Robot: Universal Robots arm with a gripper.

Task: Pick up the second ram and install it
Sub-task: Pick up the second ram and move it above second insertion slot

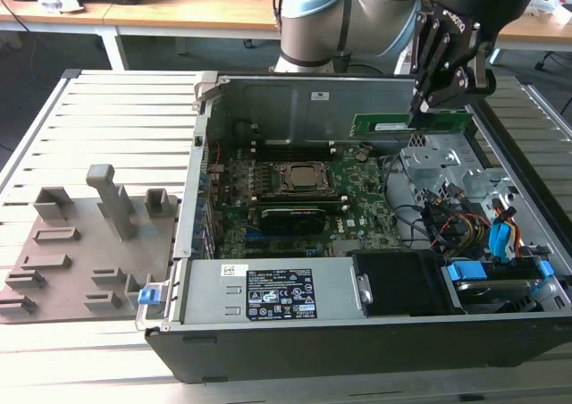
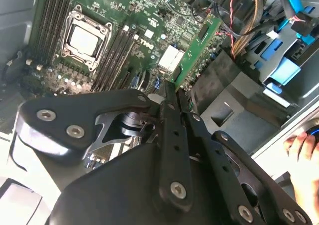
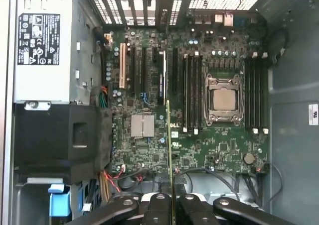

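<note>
The gripper (image 1: 421,111) was closed on the second ram (image 1: 409,124), pinching the middle of the green stick between its fingers. The stick was held level above the open computer case (image 1: 357,346), near the case's far wall and toward the exterior view's right, over the metal drive cage (image 1: 438,158). In the first wrist view it appeared edge-on as a thin line over the motherboard (image 3: 149,155), roughly in line with the long memory slots (image 3: 192,93) beside the CPU socket (image 3: 223,99). It seemed to hang clear of the board, though contact was hard to judge from these angles. The power supply (image 1: 268,292) lay along the case's near edge. A person's hand (image 2: 303,155) rested at the case's rim in the second wrist view.
</note>
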